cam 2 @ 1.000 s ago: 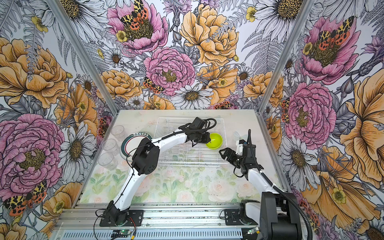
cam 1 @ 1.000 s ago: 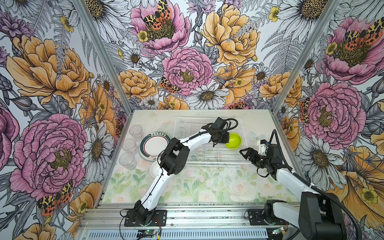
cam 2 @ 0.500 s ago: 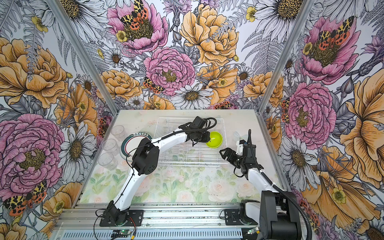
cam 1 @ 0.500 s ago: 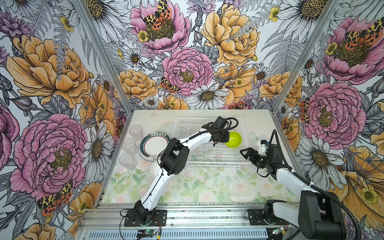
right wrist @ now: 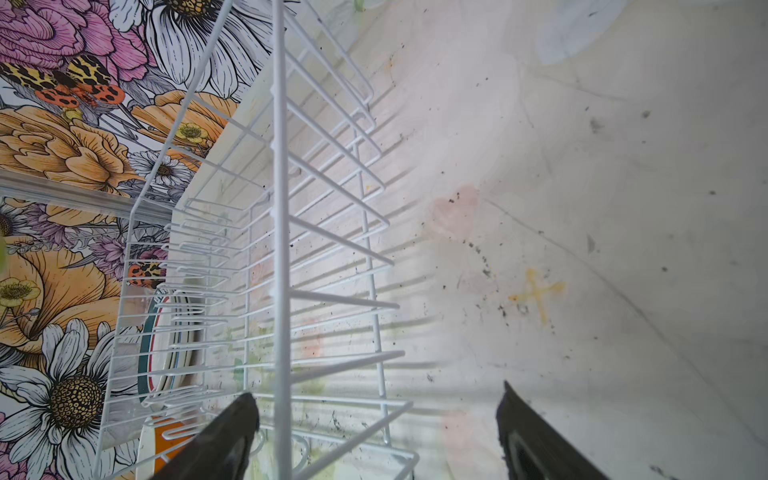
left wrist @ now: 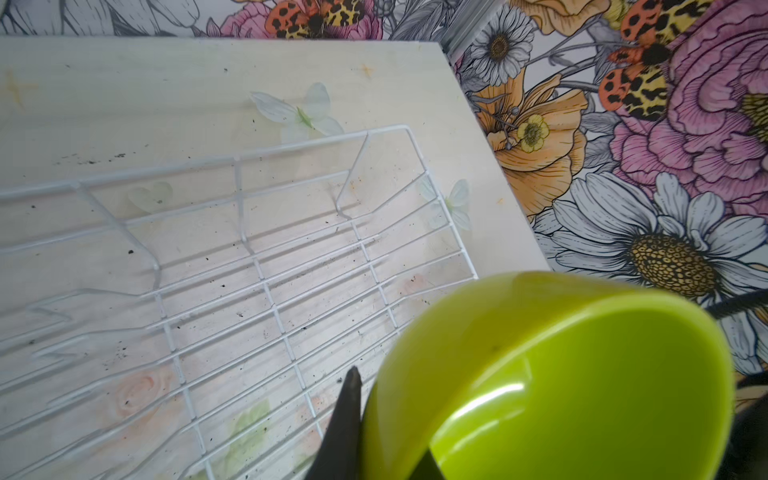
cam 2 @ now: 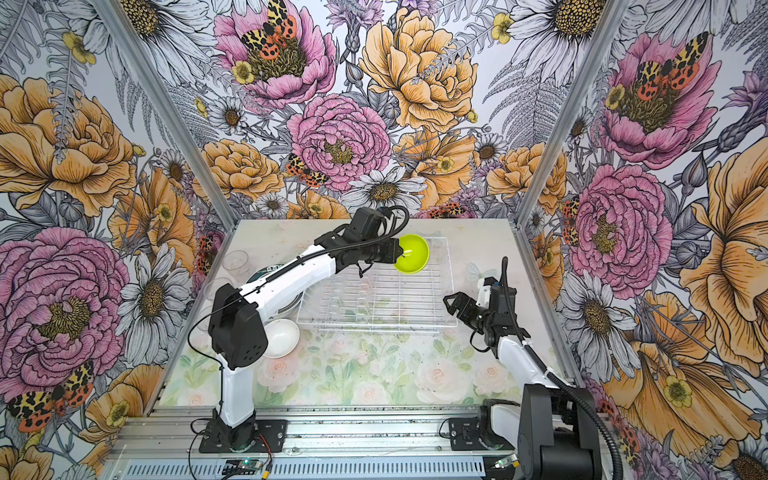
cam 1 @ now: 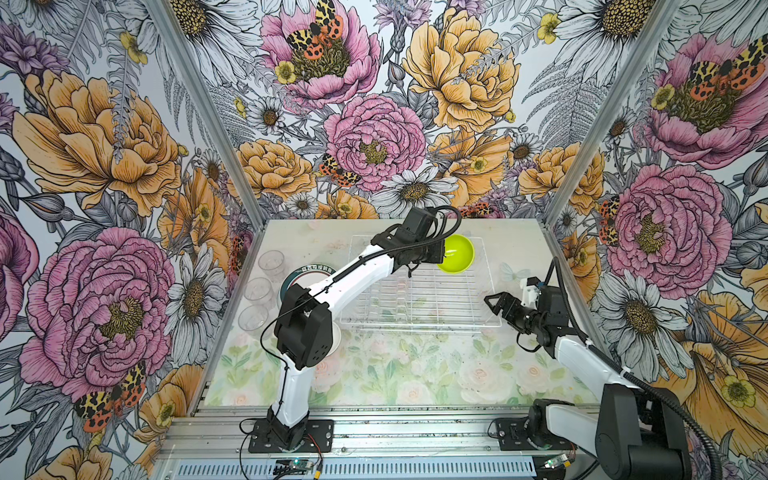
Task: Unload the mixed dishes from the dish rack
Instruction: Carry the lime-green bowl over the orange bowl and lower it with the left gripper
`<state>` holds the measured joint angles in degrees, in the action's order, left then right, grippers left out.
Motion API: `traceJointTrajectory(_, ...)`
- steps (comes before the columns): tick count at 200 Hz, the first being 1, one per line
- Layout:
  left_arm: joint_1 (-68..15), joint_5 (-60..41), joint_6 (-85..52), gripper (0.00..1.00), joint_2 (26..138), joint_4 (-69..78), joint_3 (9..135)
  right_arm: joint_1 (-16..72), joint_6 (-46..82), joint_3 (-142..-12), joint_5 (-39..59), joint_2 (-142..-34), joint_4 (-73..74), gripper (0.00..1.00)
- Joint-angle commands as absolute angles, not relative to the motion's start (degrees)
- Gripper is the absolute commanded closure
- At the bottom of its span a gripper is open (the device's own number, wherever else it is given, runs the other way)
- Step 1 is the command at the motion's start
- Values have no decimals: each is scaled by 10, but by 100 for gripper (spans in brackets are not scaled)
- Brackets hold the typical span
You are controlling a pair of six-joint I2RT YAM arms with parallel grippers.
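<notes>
The lime-green bowl (cam 1: pixel 457 254) (cam 2: pixel 412 254) hangs tilted above the far right corner of the dish rack (cam 1: pixel 419 328) (cam 2: pixel 374 322). My left gripper (cam 1: pixel 442 254) (cam 2: pixel 400 251) is shut on the bowl's rim. In the left wrist view one finger (left wrist: pixel 349 407) lies outside the bowl (left wrist: pixel 561 374) wall and the other inside. The white wire rack (left wrist: pixel 266 291) below holds no dishes that I can see. My right gripper (cam 1: pixel 496 303) (cam 2: pixel 453 301) (right wrist: pixel 376 395) stands open at the rack's right front corner. A rim wire of the rack (right wrist: pixel 282 208) runs between its fingers, untouched.
Left of the rack, on the table, lie a teal-rimmed plate (cam 1: pixel 309 274) (right wrist: pixel 145 345), three clear tumblers (cam 1: pixel 271 262) (cam 1: pixel 258 289) (cam 1: pixel 253 318) and a bowl, white inside (cam 2: pixel 282 336) and orange outside (right wrist: pixel 170 436). Walls close in on three sides.
The left gripper has lifted the lime-green bowl up off the rack's far right corner. The right arm has not moved.
</notes>
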<state>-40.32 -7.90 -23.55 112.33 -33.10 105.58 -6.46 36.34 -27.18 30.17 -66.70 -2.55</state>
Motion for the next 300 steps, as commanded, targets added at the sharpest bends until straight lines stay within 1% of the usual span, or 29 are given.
traceJointTrajectory(1, -388, -55, -226, 100, 1078, -318, 1019, -70, 352, -295, 291, -659, -18, 9)
traceJointTrajectory(39, -365, -37, -225, 100, 977, -318, 945, -75, 353, -296, 291, -652, -18, 9)
traceJointTrajectory(75, -327, -34, -240, 100, 869, -320, 846, -83, 348, -288, 300, -629, -19, 9)
traceJointTrajectory(107, -288, -8, -246, 100, 762, -343, 761, -90, 340, -280, 304, -599, -19, 9)
traceJointTrajectory(137, -235, 7, -236, 100, 685, -400, 707, -96, 339, -277, 308, -577, -20, 8)
traceJointTrajectory(185, -124, -7, -223, 100, 570, -454, 616, -101, 340, -271, 301, -544, -19, 8)
traceJointTrajectory(208, -68, -29, -211, 100, 546, -475, 581, -103, 344, -268, 299, -536, -19, 8)
traceJointTrajectory(232, -27, -63, -202, 100, 536, -490, 547, -106, 345, -262, 300, -528, -20, 8)
traceJointTrajectory(266, -10, -59, -212, 100, 522, -497, 521, -113, 346, -245, 301, -515, -21, 8)
traceJointTrajectory(300, -3, -55, -212, 100, 545, -497, 520, -123, 344, -236, 303, -506, -21, 7)
